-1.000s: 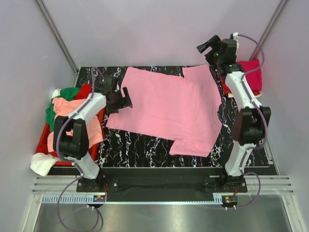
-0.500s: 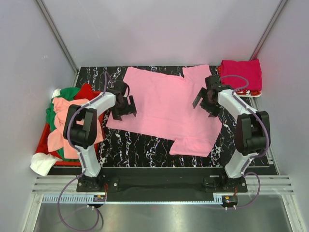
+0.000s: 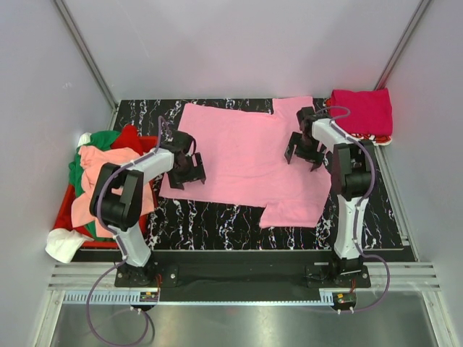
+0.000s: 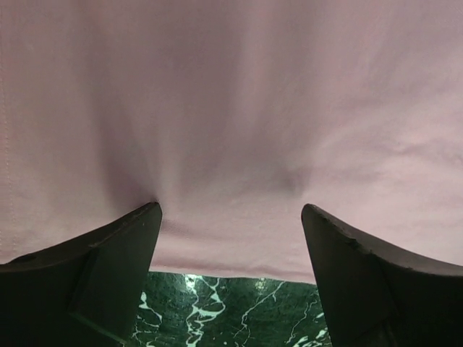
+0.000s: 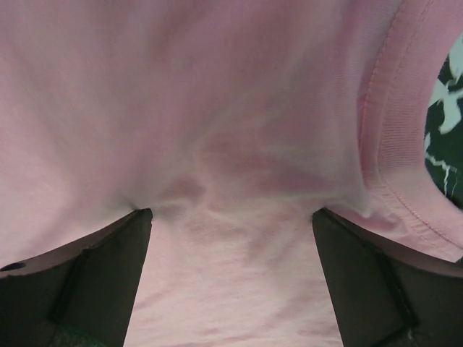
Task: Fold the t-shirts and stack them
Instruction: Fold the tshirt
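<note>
A light pink t-shirt (image 3: pixel 246 159) lies spread flat across the black marble table (image 3: pixel 217 224). My left gripper (image 3: pixel 187 172) is open, with both fingertips pressed on the shirt's left hem. In the left wrist view (image 4: pixel 231 217) the pink cloth (image 4: pixel 231 108) puckers at the tips, with marble (image 4: pixel 231 311) just below the hem. My right gripper (image 3: pixel 302 155) is open and pressed on the shirt near its neck. In the right wrist view (image 5: pixel 231 217) the ribbed collar (image 5: pixel 387 144) curves at the right. A folded magenta t-shirt (image 3: pixel 362 110) sits at the back right.
A heap of green, red and salmon shirts (image 3: pixel 101 170) fills a red crate (image 3: pixel 64 211) left of the table, with a white shirt (image 3: pixel 64 244) hanging over its near corner. Grey walls enclose the back and sides.
The right arm swung down from high at the back right and set its open gripper on the shirt near the collar. The left gripper shifted slightly onto the hem.
</note>
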Available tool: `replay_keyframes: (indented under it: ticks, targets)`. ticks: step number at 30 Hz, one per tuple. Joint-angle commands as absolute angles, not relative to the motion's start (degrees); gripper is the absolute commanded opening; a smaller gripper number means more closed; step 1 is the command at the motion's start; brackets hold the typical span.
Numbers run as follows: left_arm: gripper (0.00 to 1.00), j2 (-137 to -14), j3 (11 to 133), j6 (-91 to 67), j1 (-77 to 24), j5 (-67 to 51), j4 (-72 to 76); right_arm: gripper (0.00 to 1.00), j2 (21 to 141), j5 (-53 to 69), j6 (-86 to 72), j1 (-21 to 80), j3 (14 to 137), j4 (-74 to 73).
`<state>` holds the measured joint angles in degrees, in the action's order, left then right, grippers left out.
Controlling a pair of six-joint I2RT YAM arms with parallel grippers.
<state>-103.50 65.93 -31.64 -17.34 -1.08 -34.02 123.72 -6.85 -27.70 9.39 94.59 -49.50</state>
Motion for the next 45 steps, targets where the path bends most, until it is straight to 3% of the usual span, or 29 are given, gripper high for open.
replay_keyframes:
  ticks: [1, 5, 10, 15, 20, 27, 29, 34, 45]
  targets:
    - [0.86, -103.72, 59.34, -33.66, -18.10, -3.86, -35.78, 1.00, 130.67, -9.05, -24.35, 7.56, 101.32, -51.40]
    - [0.86, -98.89, 53.63, -34.72, -19.51, -5.62, -34.54, 1.00, 135.61, -8.61, -22.33, 7.12, 112.75, -56.06]
    - [0.87, -94.84, 55.98, -33.40, -19.42, -4.57, -38.39, 1.00, 130.55, -6.95, -21.97, 6.94, 111.72, -55.90]
    - [0.88, -88.69, 64.76, -30.41, -19.77, -2.64, -46.82, 1.00, 113.59, -7.38, -22.05, 7.03, 99.69, -52.74]
    - [0.89, -80.61, 69.78, -26.21, -19.77, -0.27, -51.94, 1.00, 89.24, -5.72, -29.51, 7.12, 77.03, -52.29]
    - [0.89, -71.38, 66.19, -20.92, -19.69, 1.22, -53.53, 1.00, 64.90, 2.71, -39.63, 8.70, 47.22, -49.14]
    - [0.89, -68.21, 63.73, -20.48, -19.77, 0.79, -53.00, 1.00, 63.11, -1.20, -45.14, 14.29, 47.27, -51.66]
    - [0.89, -63.55, 59.51, -19.95, -19.69, 0.35, -51.50, 1.00, 59.15, 2.02, -52.20, 15.12, 43.35, -50.19]
    - [0.89, -55.99, 53.62, -20.04, -19.69, 1.49, -47.73, 1.00, 67.67, 0.27, -54.76, 15.12, 36.56, -40.35]
